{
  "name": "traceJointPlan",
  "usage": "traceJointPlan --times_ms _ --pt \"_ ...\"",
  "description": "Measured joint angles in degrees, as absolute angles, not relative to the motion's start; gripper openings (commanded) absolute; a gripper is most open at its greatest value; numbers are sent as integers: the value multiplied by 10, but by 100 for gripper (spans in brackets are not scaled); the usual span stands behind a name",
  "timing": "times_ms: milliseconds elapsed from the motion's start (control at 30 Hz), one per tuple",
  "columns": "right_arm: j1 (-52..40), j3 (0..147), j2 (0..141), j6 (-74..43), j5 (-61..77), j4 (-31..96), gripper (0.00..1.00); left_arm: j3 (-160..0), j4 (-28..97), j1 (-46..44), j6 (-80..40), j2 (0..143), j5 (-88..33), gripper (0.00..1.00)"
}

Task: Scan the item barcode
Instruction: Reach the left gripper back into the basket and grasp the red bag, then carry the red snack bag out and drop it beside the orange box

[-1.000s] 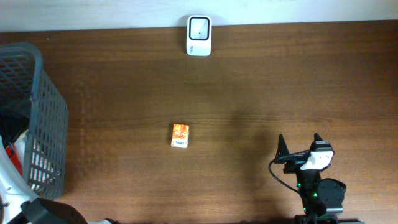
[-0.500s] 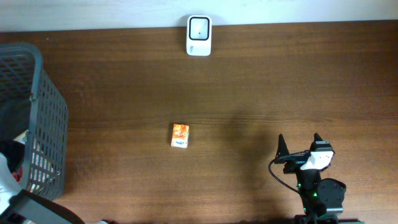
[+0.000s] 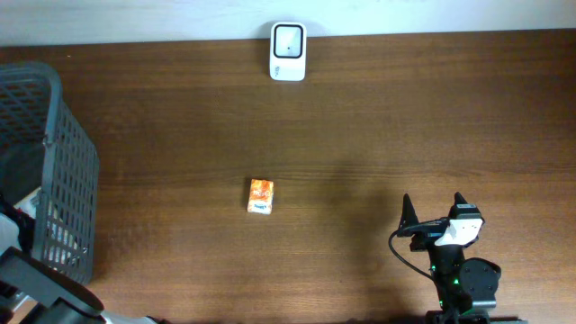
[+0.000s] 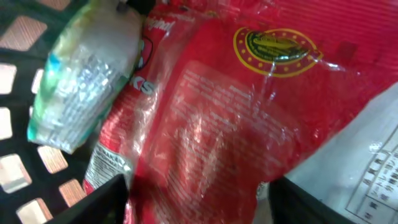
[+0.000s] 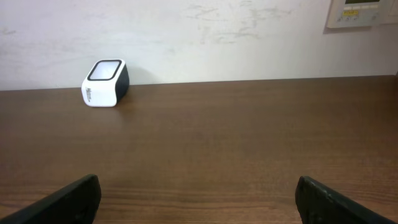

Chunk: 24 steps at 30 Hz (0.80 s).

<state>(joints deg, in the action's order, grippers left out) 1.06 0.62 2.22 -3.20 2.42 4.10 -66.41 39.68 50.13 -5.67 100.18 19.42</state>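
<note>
The red packet lies in the grey basket at nine o'clock, with a clear packet against it. The left tool is set astride it; whether it is clamped cannot be told. The right tool is held apart, empty, at five o'clock. Slick film could be pinched thinly and lost, or the clear packet dragged along, before the scanner at twelve o'clock.

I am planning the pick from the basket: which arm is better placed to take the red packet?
Left: the left end effector is down in the grey basket, fingers on both sides of the red packet. The right end effector stands open across the table.
</note>
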Motion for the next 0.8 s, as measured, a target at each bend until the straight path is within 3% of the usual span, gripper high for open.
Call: traceJointPlan --times_ms 33,67,500,800 --pt "11 6 22 -32 24 41 99 -664 396 501 -58 1003 196 1" --pt "11 6 22 -32 24 41 99 -664 395 501 -54 1004 201 0" --pt "11 6 22 -32 24 41 99 -706 431 491 -49 986 213 0" --pt "11 6 22 -32 24 41 99 -867 415 379 -49 797 168 0"
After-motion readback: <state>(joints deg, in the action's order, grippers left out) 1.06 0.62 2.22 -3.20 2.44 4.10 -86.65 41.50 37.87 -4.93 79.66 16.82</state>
